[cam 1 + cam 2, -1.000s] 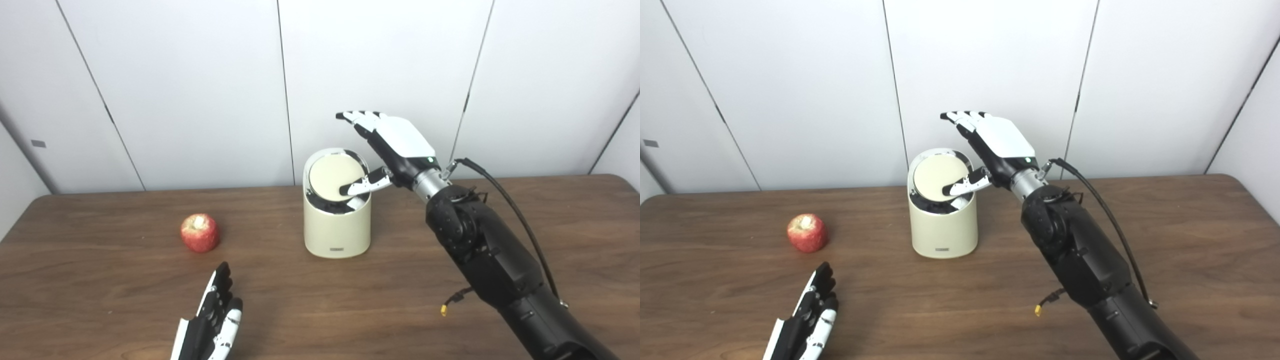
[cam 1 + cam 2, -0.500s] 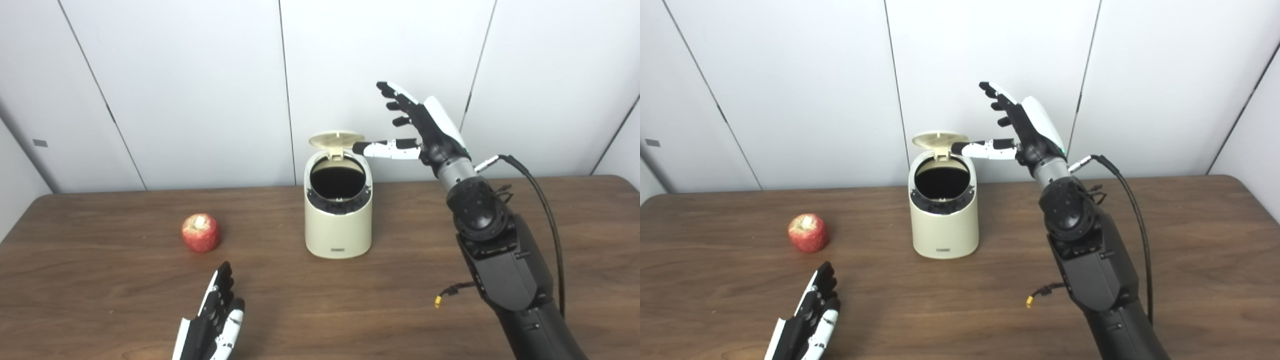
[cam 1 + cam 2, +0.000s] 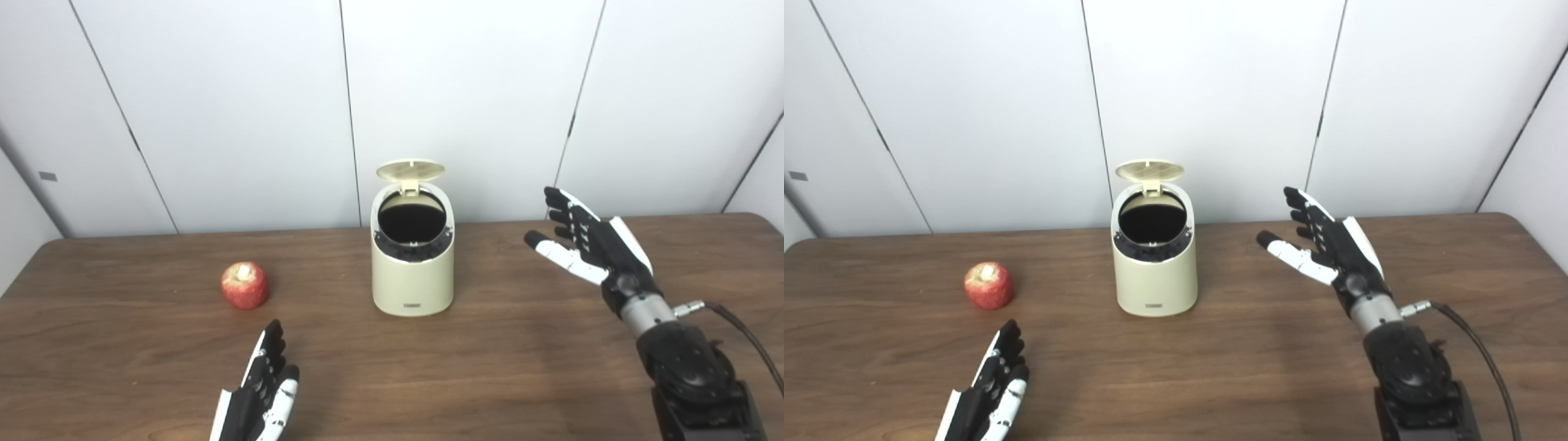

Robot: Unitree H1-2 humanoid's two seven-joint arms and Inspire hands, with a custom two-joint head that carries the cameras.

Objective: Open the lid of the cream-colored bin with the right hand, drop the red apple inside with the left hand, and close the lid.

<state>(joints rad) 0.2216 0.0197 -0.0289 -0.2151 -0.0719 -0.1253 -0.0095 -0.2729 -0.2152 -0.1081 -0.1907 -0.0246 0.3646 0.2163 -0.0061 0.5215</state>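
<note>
The cream-colored bin [image 3: 413, 275] stands mid-table with its round lid [image 3: 410, 169] flipped up at the back, showing a dark inside. A red apple [image 3: 245, 285] rests on the table to the bin's left. My right hand [image 3: 588, 245] hovers open to the right of the bin, fingers spread, holding nothing. My left hand [image 3: 260, 395] lies open near the front edge, below and right of the apple, apart from it.
The brown wooden table [image 3: 490, 367] runs the width of the view, with white wall panels [image 3: 245, 110] behind. A black cable [image 3: 744, 334] trails from my right forearm.
The lid went from shut under my right thumb to standing open. My right hand then drew back, to the right, away from the bin. Left hand and apple stayed put.
</note>
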